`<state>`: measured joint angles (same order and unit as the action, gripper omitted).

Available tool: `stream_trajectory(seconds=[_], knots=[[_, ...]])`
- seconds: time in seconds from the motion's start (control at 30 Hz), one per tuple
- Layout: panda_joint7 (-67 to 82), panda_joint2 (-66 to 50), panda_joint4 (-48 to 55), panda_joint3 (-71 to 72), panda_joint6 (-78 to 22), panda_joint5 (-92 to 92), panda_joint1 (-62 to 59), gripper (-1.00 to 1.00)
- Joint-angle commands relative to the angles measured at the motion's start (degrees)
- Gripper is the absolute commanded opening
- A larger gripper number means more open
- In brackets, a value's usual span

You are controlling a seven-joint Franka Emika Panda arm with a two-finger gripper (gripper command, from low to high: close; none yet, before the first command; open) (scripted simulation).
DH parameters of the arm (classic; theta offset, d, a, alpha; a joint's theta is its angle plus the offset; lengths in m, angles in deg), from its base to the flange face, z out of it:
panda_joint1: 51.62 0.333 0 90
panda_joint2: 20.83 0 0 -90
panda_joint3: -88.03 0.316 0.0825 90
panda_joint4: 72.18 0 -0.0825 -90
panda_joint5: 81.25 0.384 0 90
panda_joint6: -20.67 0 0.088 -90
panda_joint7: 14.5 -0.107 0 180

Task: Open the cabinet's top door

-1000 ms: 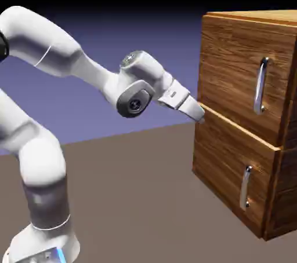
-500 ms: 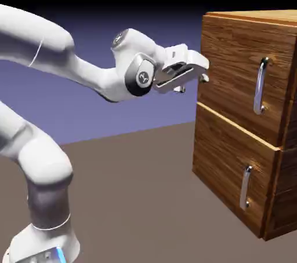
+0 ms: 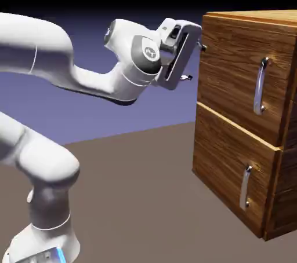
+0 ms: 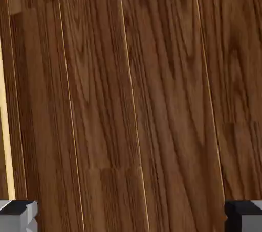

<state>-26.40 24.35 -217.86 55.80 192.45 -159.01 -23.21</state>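
Blue-violet bkgd behind closed cab. (image 3: pixel 246 76), top dr. (image 3: pixel 243 65) shut, bar hdl. (image 3: pixel 261 85) vert.

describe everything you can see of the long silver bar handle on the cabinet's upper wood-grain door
The long silver bar handle looks like polished metal: a slim, slightly bowed bar with a round mount at each end. It stands nearly upright, toward the exterior view's right side of the brown wood-grain upper door, which is closed. Only its mounts meet the door; no gripper finger touches it.
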Motion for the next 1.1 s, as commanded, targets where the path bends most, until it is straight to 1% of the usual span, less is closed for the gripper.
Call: stream_trajectory(seconds=[0.0,1.07], knots=[[1.0,0.4,0.5,-1.0,-0.1,-2.5,0.9,1.00],[32.3,13.2,16.2,-34.1,-2.4,-82.2,29.3,1.00]])
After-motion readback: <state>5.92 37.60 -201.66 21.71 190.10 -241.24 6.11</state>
